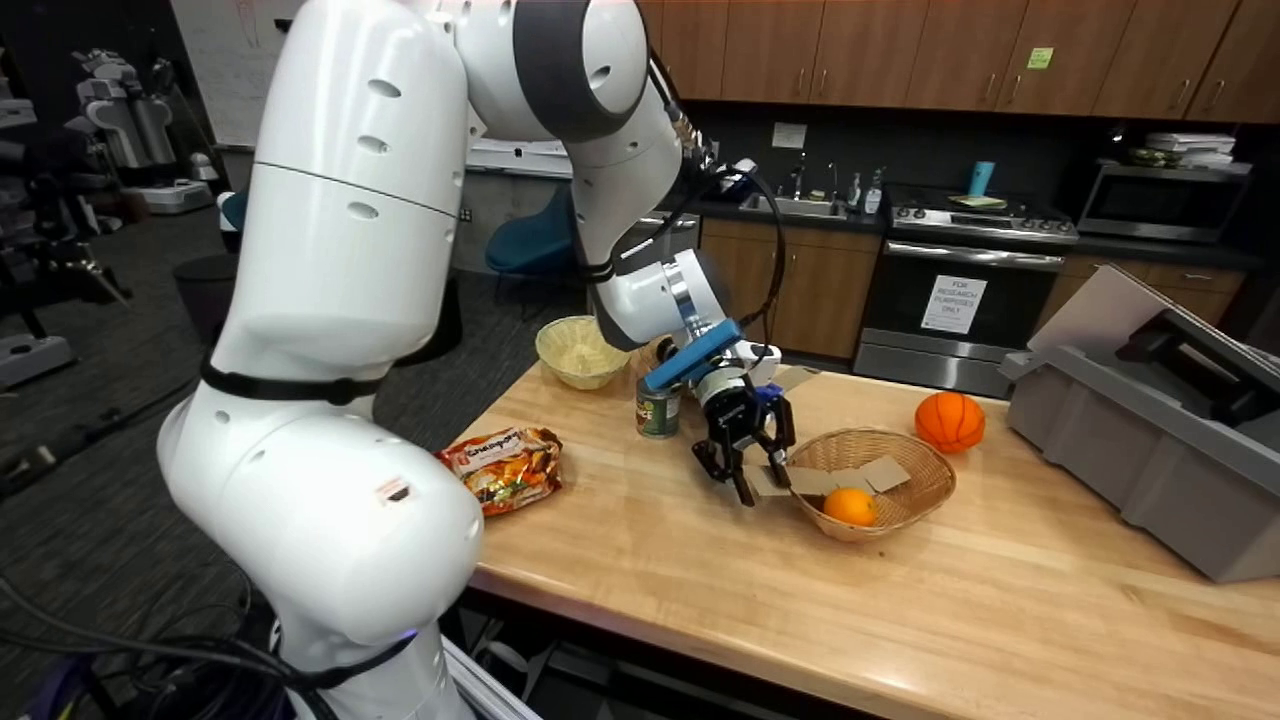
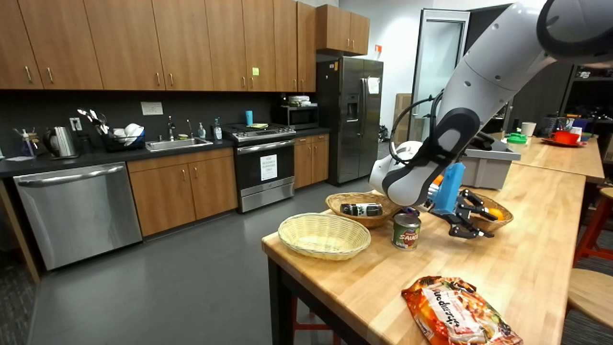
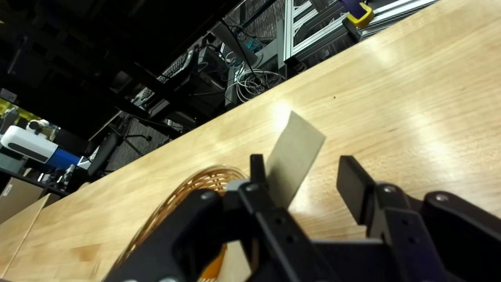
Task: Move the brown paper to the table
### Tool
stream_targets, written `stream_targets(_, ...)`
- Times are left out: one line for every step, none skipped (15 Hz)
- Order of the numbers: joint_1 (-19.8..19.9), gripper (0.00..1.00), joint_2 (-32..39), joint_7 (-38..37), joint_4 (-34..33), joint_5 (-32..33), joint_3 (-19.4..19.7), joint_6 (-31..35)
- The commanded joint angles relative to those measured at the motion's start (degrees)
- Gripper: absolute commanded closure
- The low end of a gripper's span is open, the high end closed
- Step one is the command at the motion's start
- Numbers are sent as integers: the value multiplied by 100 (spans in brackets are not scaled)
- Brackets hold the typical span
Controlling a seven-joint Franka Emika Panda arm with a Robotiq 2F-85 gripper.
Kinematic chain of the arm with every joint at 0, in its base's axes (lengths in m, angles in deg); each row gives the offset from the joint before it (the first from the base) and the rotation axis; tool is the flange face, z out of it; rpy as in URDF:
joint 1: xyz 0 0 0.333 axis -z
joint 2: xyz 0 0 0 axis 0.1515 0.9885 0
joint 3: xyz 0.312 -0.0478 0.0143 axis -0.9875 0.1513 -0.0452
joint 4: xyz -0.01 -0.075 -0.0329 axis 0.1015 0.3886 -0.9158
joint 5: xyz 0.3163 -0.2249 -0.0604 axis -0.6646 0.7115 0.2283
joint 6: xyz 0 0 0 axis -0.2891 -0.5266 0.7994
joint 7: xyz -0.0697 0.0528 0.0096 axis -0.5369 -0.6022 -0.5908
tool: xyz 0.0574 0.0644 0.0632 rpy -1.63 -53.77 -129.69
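The gripper [image 3: 301,169] has its fingers [image 3: 354,190] spread apart, and it pinches nothing. In the wrist view, one end of the brown paper [image 3: 294,156] stands in the gap, close to one finger and well apart from the other; whether it touches the nearer finger, I cannot tell. The paper reaches out over the rim of the basket [image 1: 908,508], and another part of brown paper lies inside it; one folded piece or several, this I cannot tell either. So, in my judgement, the step in hand is the grasp.

The first danger: the paper looks thin and sits to one side, so closing without centring may bend it away instead of catching it. The second: the rim is near the nearer finger, and if that finger hooks it, the basket would be pulled along. The third: an orange [image 1: 850,506] lies in the basket close by the paper; if it presses on it, a quick pull could make it roll, or tear the paper.

Farther out on the table [image 1: 640,560], a can [image 1: 657,412] stands near the gripper, on the side away from the basket, and a wide swing there could tip it.
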Motion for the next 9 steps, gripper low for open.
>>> stream_targets(20,79,46,98,-69,-63,30,-18)
stream_targets(16,88,55,101,-76,-59,30,-27)
stream_targets(12,94,58,106,-75,-53,30,-38)
stream_targets(12,100,68,107,-82,-53,32,-45)
stream_targets(12,100,79,106,-92,-51,35,-57)
stream_targets(12,100,72,115,-89,-45,38,-72)
stream_targets(12,100,62,118,-85,-39,39,-74)
stream_targets(12,100,39,135,-81,-28,42,-87)
stream_targets(11,100,3,157,-72,-11,44,-98)
